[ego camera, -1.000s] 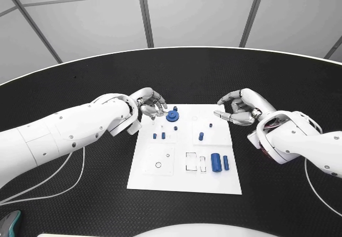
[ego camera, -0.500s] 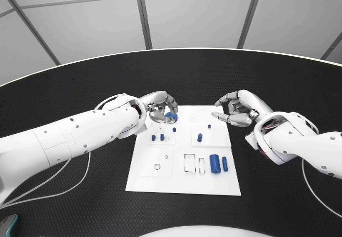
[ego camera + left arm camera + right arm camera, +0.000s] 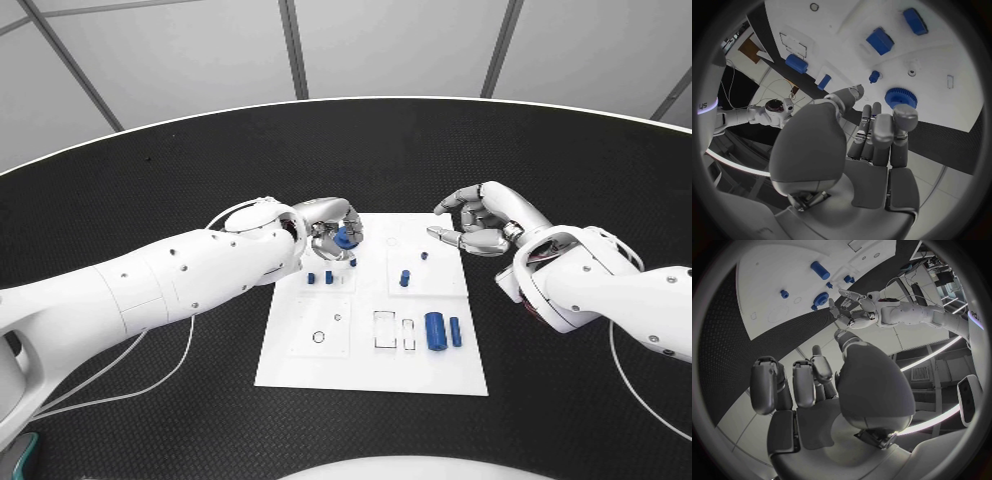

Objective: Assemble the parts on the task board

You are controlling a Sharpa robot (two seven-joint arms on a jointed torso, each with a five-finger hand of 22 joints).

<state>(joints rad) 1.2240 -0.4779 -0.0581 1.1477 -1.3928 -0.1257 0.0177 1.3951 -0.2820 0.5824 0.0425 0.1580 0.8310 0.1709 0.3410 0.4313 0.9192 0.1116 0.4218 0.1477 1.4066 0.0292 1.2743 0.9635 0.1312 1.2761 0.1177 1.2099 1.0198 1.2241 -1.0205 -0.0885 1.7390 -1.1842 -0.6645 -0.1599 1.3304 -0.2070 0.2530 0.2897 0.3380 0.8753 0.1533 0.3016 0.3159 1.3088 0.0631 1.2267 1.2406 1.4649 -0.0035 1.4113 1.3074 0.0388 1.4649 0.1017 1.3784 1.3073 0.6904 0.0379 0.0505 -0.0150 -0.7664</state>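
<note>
Task board (image 3: 372, 350) flat at centre of black worktop (image 3: 144, 200). Left hand (image 3: 329, 228) over board's far-left corner, fingers (image 3: 879, 132) curled just above the blue gear (image 3: 901, 97), holding nothing (contact with gear cannot be told). Right hand (image 3: 486, 218) hovers at far-right corner, fingers curled, empty. Blue cylinders (image 3: 443, 328) lie near right on the board.

Even, diffuse light fell on the scene, leaving the task board (image 3: 372, 360) bright against the dark matte counter (image 3: 173, 180), with only faint, soft shadows. The head view was sharp throughout. Both wrist views bent straight edges strongly toward their dark circular rims, where the picture dimmed, and the nearest palm surfaces looked soft.
</note>
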